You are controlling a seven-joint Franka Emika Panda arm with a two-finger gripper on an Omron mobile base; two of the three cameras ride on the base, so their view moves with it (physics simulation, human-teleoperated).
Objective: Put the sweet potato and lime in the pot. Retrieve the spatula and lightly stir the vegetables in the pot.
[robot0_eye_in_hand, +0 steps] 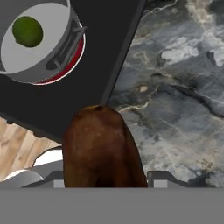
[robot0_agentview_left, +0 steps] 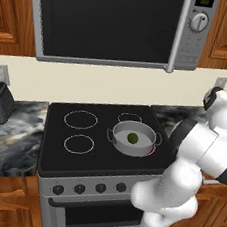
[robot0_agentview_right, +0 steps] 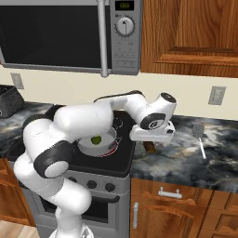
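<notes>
The lime (robot0_agentview_left: 132,137) is already lying inside the pot (robot0_agentview_left: 120,143) on the stove's front right burner, so the step in hand is getting the sweet potato (robot0_eye_in_hand: 101,146) in beside it. The claw (robot0_agentview_right: 149,146) is hanging over the marbled table (robot0_agentview_right: 186,162) just right of the stove (robot0_agentview_left: 61,144), and in the hand view the brown-orange sweet potato is sitting right between the finger tips, so the claw is grasping it. The pot is lying off to one side of the claw, toward the stove (the lime shows up as a green ball on its pale floor). The next move, I judge, calls for carrying the load sideways until it is hanging over the pot's mouth, then releasing it. The spatula (robot0_agentview_right: 200,137) is waiting on the table farther right.
</notes>
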